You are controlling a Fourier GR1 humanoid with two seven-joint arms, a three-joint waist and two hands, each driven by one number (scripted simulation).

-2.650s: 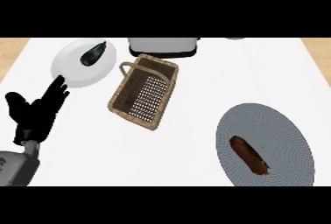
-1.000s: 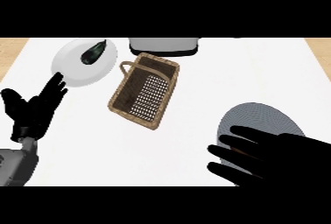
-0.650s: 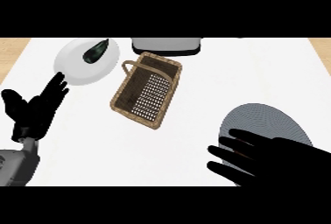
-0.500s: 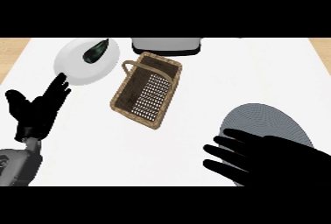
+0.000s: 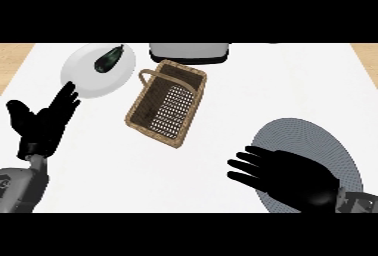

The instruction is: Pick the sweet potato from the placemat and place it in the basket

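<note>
The round grey placemat [image 5: 310, 135] lies at the right of the white counter. My right hand [image 5: 295, 180] hovers over its lower left part, open, with fingers spread and pointing left. It covers the spot where the brown sweet potato lay, and the sweet potato does not show. The woven brown basket [image 5: 168, 103] stands in the middle, tilted, with its handle towards the upper left and nothing inside. My left hand [image 5: 40, 125] rests open at the left edge, fingers up.
A white plate [image 5: 85, 82] with a dark green vegetable [image 5: 108, 58] sits at the upper left, beside the basket. A grey and white container [image 5: 190, 51] stands at the back, behind the basket. Bare white counter separates basket and placemat.
My right hand has come in from the lower right and now covers the sweet potato, which showed on the placemat before. Over the last second it has drifted slightly left. The left hand barely moved.
</note>
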